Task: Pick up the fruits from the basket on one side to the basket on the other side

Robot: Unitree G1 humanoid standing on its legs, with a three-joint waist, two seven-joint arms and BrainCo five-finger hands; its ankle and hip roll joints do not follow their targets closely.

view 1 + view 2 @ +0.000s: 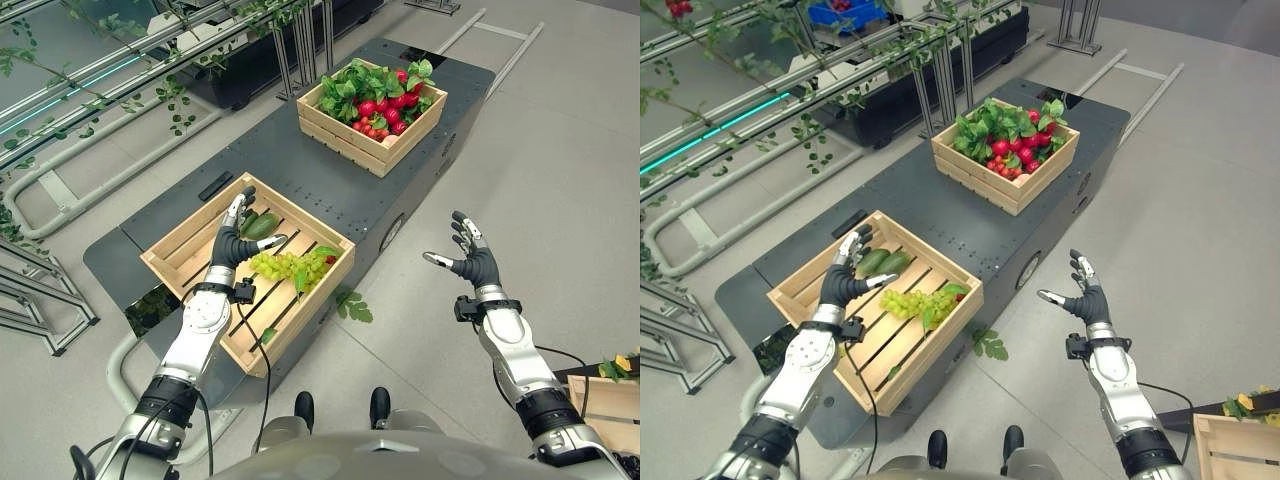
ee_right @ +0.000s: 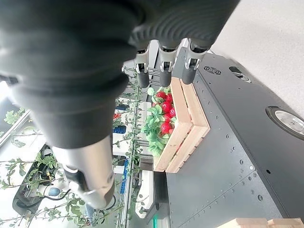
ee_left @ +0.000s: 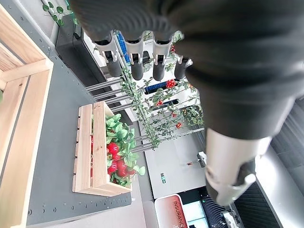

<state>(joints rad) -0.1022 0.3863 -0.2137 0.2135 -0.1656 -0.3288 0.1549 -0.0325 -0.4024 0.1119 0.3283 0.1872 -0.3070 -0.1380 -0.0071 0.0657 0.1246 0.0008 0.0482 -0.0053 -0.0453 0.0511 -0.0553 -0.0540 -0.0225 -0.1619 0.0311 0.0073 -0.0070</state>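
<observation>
The near wooden crate (image 1: pixel 170 262) sits on the dark platform (image 1: pixel 310 190) and holds two green avocados (image 1: pixel 262 225) and a bunch of green grapes (image 1: pixel 288 266). My left hand (image 1: pixel 235 240) hovers over this crate beside the avocados, fingers straight and holding nothing. A far wooden crate (image 1: pixel 345 135) is packed with red fruit (image 1: pixel 385 110) and green leaves. My right hand (image 1: pixel 478 262) hangs open over the floor to the right of the platform, well apart from both crates. The far crate (image 3: pixel 92 156) also appears past my left hand's fingers (image 3: pixel 137 69), and the same crate (image 2: pixel 183 128) past my right hand's fingers.
Metal rails and leafy vines (image 1: pixel 120 70) run along the left and back. A loose leaf sprig (image 1: pixel 352 303) lies against the platform's front edge. Another wooden crate (image 1: pixel 600 395) with some produce stands on the floor at the lower right.
</observation>
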